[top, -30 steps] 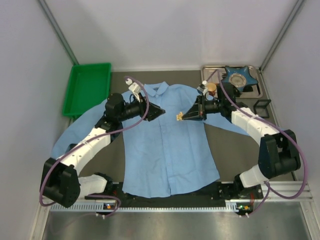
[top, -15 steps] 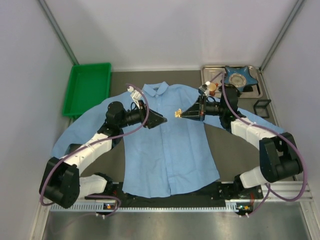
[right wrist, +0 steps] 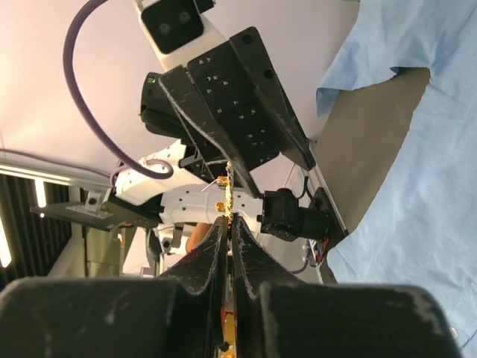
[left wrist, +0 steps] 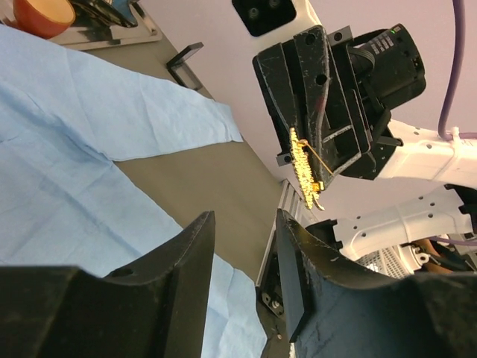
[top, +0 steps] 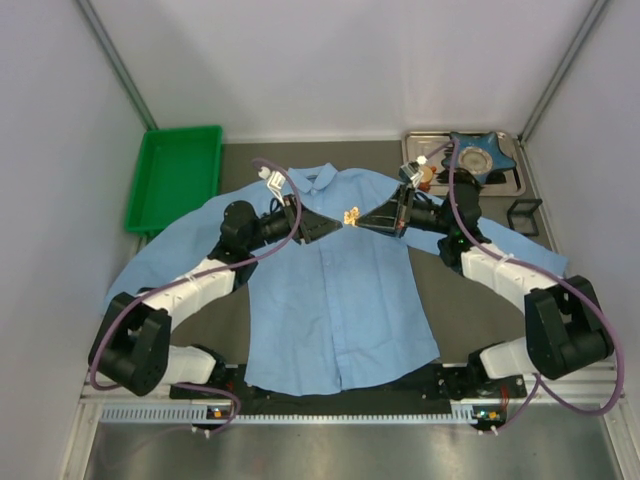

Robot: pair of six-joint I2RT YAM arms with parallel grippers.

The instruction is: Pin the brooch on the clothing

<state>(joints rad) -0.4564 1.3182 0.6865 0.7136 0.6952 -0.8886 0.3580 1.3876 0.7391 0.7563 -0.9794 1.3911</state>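
Note:
The light blue shirt (top: 335,300) lies flat on the dark table, collar at the far side. My right gripper (top: 358,217) is shut on the small gold brooch (top: 351,215), held in the air above the shirt's upper chest. In the right wrist view the brooch (right wrist: 228,195) sticks edge-on out of the closed fingertips. My left gripper (top: 340,226) is open and empty, its tips facing the right gripper's, just short of the brooch. In the left wrist view the brooch (left wrist: 304,168) shows beyond my open fingers (left wrist: 195,246), its pin standing out.
A green tray (top: 175,175) stands at the far left. A metal tray (top: 510,170) at the far right holds a blue star-shaped dish (top: 475,152) and an orange cup (top: 426,175). A small black stand (top: 524,215) sits beside the right sleeve.
Both grippers have moved towards each other and towards the collar. The right one carried the brooch up-left; the left one swung its open tips close to it.

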